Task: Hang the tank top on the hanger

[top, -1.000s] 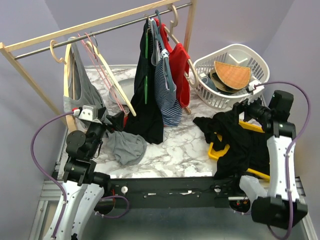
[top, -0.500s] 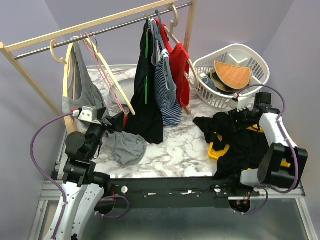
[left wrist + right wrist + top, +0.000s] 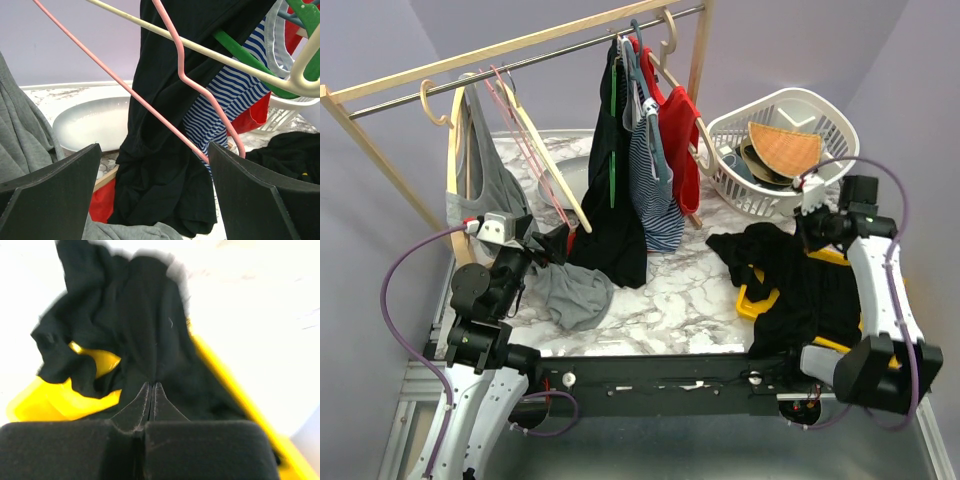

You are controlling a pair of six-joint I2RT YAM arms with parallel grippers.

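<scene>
Since the rack [image 3: 520, 45] is the biggest thing, it goes 1st: wooden frame w/ a metal rail, spanning the back of the marble desk [image 3: 660, 300]. Hung on it, L to R: grey top [image 3: 480, 190], its lower end pooled on the desk, then a tight bunch of black garment w/ green hanger [image 3: 615, 220], striped top [image 3: 655, 200] & red garment [image 3: 682, 140].

The tank top [image 3: 800, 290] lies crumpled at the desk's right side, draped over & partly inside a yellow tray [image 3: 752, 302]. The tray's rim shows on both sides of the fabric. Whatever else is in the tray is covered, can't tell.

A white laundry basket [image 3: 740, 135] sits at back right, just beyond the tank top. It holds a round tan woven piece [image 3: 785, 148] on top of dark items I can't ID. A white basin [image 3: 95, 120] sits behind the hung clothes, its inside partly hidden.

The hanger [image 3: 200, 46], cream, slants down from the rail's left part, just beside a pink wire hanger [image 3: 125, 84] and well apart from the tank top.

My left fingers [image 3: 152, 150] are spread wide, gripping nothing, near the grey top & facing both hangers. My right fingers [image 3: 151, 386] are pressed together, empty, above the tank top, over the tray.
</scene>
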